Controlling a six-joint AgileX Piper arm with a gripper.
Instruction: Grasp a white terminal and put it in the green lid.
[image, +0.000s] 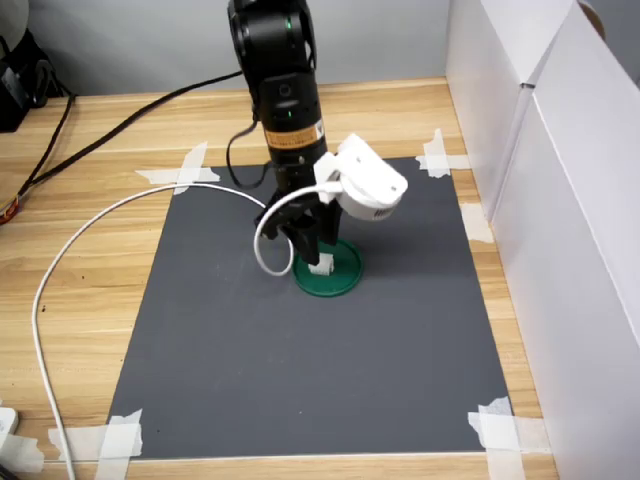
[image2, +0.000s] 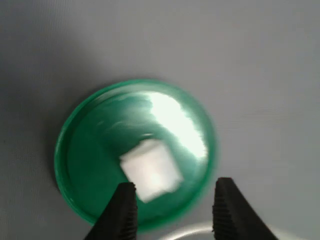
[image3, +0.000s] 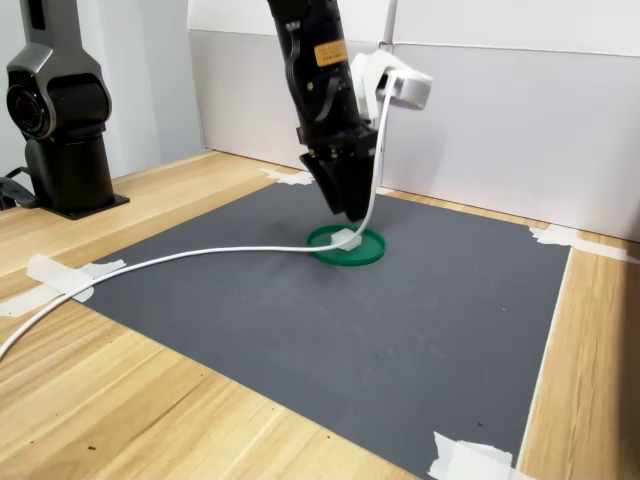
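White terminal (image2: 150, 170) lies inside the green lid (image2: 90, 160) — gripper (image2: 172, 210) directly above, fingers parted, holding nothing

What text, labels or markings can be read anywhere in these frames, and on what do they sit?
Nothing can be read.
Orange label on the arm: printed lines, too small and blurred in both exterior views.
White wrist camera housing: a small dark mark near its lower edge in the first exterior view, illegible.
Green lid, white terminal, grey mat, tape pieces: no text visible.
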